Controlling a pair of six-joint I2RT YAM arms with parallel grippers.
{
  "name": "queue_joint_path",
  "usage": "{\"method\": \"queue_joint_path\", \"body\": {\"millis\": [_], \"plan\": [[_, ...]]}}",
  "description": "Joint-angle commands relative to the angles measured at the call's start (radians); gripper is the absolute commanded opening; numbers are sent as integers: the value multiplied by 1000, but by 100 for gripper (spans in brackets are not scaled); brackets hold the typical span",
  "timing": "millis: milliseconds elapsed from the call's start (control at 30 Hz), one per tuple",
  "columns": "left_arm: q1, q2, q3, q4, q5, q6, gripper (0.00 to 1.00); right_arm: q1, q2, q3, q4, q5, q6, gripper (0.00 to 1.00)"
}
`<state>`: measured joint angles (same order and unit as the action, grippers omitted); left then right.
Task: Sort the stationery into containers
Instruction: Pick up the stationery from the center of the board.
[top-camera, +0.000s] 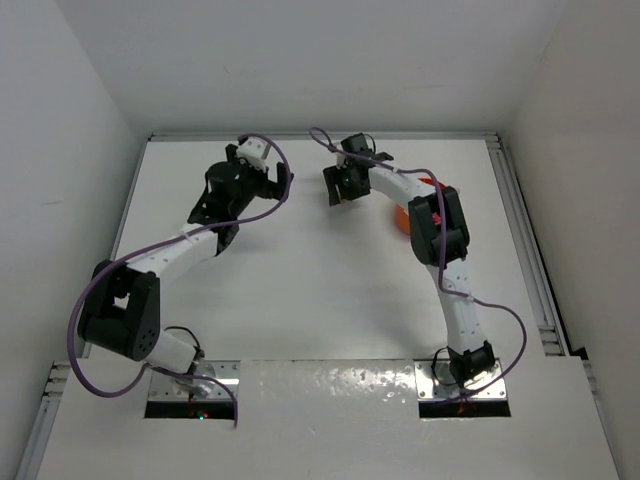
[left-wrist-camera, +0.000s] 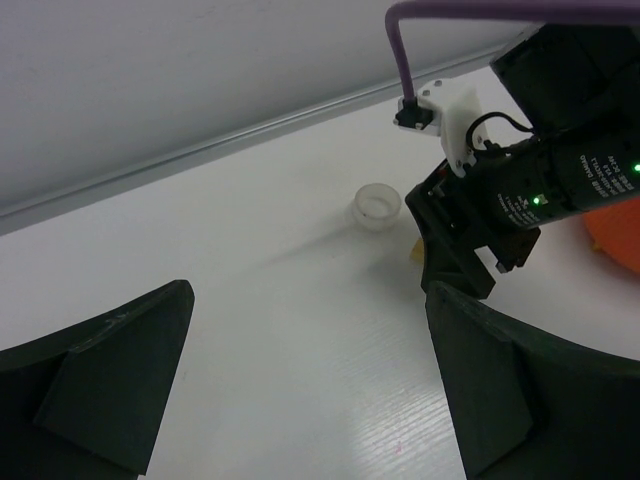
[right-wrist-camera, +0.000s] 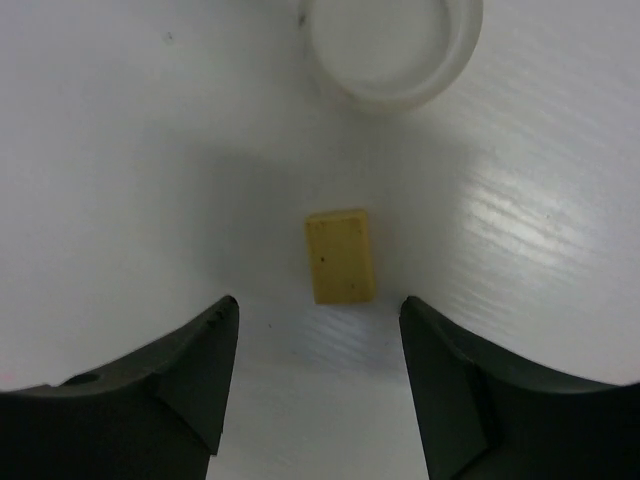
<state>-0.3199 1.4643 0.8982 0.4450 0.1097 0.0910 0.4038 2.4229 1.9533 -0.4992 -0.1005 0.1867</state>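
Observation:
A tan block (right-wrist-camera: 340, 256) lies flat on the white table, just ahead of my open right gripper (right-wrist-camera: 318, 330), between its two fingers and apart from both. A clear ring (right-wrist-camera: 392, 45) sits beyond the block. My right gripper (top-camera: 343, 188) hangs low over this spot at the table's far middle. The orange tub (top-camera: 403, 216) is mostly hidden behind the right arm; its edge shows in the left wrist view (left-wrist-camera: 615, 235). My left gripper (left-wrist-camera: 310, 400) is open and empty, left of the ring (left-wrist-camera: 376, 207). It shows just left of the middle in the top view (top-camera: 228, 195). The other stationery is out of view.
White walls close in the table at the back and sides, with a rail (top-camera: 525, 240) along the right edge. The right gripper's black body (left-wrist-camera: 470, 240) stands close to my left gripper's right finger (left-wrist-camera: 530, 390).

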Motion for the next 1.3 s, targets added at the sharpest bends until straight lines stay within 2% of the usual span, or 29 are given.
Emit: {"method": "queue_joint_path", "body": {"millis": [0,200,267,333,433,467,533,700,767,900,933,1067,1267], "plan": [[4,-36,-10,43,-10,-19,100,12,5,45,2,38,8,64],[5,-41,-18,54,-13,-25,100,36,51,70,37,148,26,52],[10,-44,-16,54,-15,-25,100,35,59,82,45,183,39,42],[12,-45,-16,57,-19,-27,100,36,54,79,51,194,42,37],[15,-44,-18,69,-24,-25,100,35,44,50,86,200,30,21],[15,-44,-16,70,-25,-25,100,36,41,52,83,206,30,9],[13,-39,-15,73,-27,-31,100,36,32,49,74,199,30,0],[13,-30,-7,77,-19,-40,100,59,-76,-7,82,170,20,0],[12,-30,-7,75,-28,-43,100,66,-191,-75,119,211,58,0],[8,-30,-21,89,-39,-56,100,30,-433,-333,327,382,175,0],[7,-30,-28,98,-41,-56,100,23,-493,-391,359,472,187,0],[10,-35,-42,107,-41,-59,100,-17,-535,-410,295,620,218,0],[13,-29,-45,124,-42,-62,100,-75,-542,-442,283,695,295,0]]}}
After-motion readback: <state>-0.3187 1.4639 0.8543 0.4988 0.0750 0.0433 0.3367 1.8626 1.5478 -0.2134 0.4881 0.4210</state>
